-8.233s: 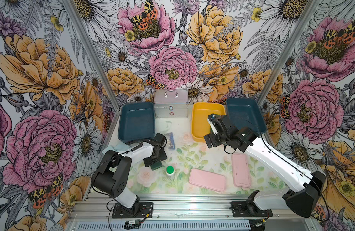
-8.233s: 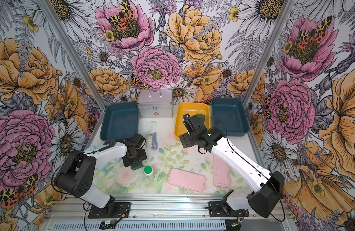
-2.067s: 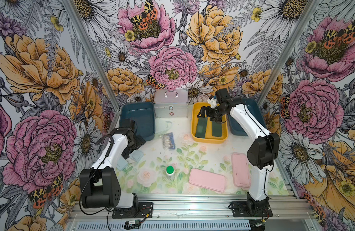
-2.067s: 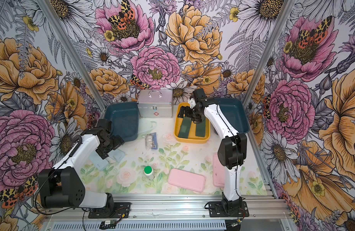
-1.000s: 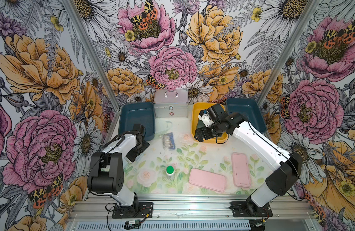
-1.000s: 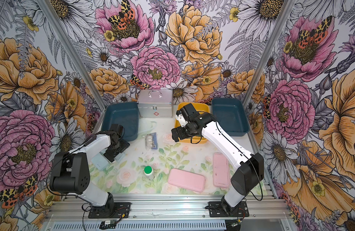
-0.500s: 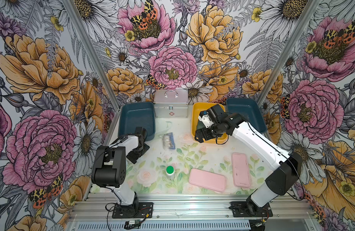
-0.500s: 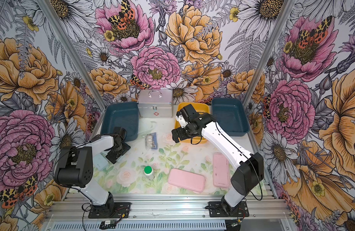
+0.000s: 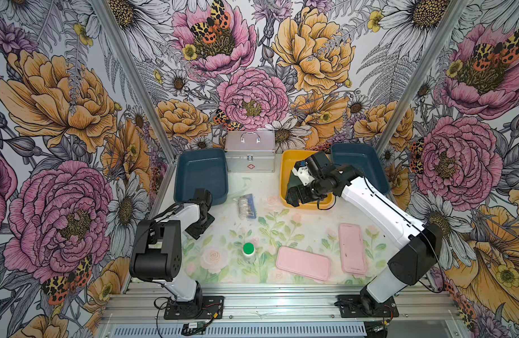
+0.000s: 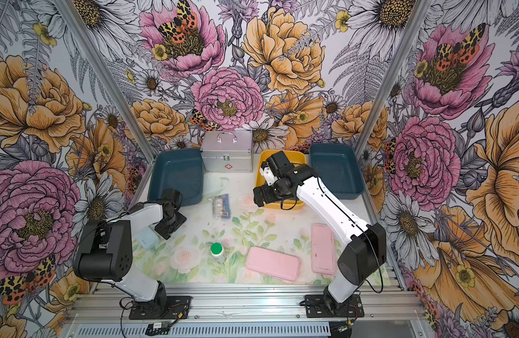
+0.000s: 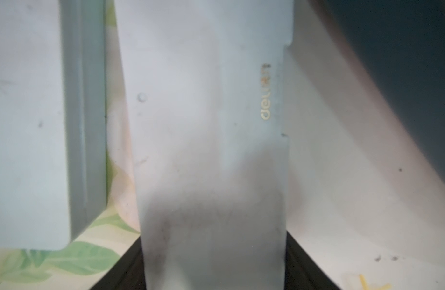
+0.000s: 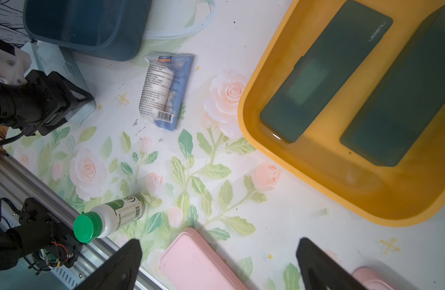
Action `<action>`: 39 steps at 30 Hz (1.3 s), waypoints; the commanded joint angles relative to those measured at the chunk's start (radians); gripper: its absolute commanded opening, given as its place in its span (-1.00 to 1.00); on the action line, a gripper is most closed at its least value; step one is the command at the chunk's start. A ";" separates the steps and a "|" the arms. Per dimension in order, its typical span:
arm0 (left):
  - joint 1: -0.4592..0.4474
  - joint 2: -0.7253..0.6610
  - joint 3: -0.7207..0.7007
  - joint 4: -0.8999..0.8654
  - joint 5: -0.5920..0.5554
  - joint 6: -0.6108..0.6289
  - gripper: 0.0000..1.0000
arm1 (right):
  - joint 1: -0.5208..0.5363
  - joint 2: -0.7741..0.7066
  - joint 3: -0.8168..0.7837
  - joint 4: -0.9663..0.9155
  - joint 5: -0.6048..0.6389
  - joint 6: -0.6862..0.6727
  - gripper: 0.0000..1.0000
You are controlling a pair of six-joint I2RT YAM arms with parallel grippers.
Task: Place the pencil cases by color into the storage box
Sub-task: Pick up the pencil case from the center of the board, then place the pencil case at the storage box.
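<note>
Two dark green pencil cases (image 12: pixel 326 75) (image 12: pixel 402 100) lie side by side in the yellow storage box (image 9: pixel 309 204). Two pink pencil cases (image 9: pixel 303 262) (image 9: pixel 352 248) lie flat near the table's front. My left gripper (image 10: pixel 169 226) is down at the left, in front of the left blue box, its black fingers shut against both long edges of a pale blue pencil case (image 11: pixel 208 125). A second pale blue case (image 10: pixel 148 237) lies right beside it. My right gripper (image 12: pixel 217 247) hangs open and empty over the yellow box's front left corner.
Two empty dark blue boxes (image 9: pixel 201 175) (image 9: pixel 359 166) flank a metal first-aid case (image 9: pixel 250 150) and the yellow box at the back. A clear plastic packet (image 9: pixel 246 206) lies mid-table. A green-capped bottle (image 9: pixel 248 250) stands left of the pink cases.
My left gripper has dropped onto the pale blue case and its fingers have closed in on its edges. The right arm has hardly moved in the last second.
</note>
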 commanded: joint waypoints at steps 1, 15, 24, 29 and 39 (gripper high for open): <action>-0.007 -0.032 -0.045 0.022 0.056 -0.005 0.30 | -0.011 0.003 0.000 0.005 -0.019 0.010 0.99; -0.172 -0.458 -0.128 -0.270 -0.035 -0.239 0.15 | -0.052 0.040 0.016 0.016 -0.049 -0.003 0.99; -0.193 -0.608 0.004 -0.404 -0.093 -0.180 0.16 | -0.057 0.055 0.031 0.020 -0.075 0.003 0.99; -0.192 -0.507 0.206 -0.405 -0.115 0.039 0.17 | -0.058 0.050 0.026 0.020 -0.073 0.008 0.99; -0.154 -0.161 0.575 -0.405 -0.071 0.548 0.21 | -0.059 0.062 0.040 0.020 -0.065 0.046 0.99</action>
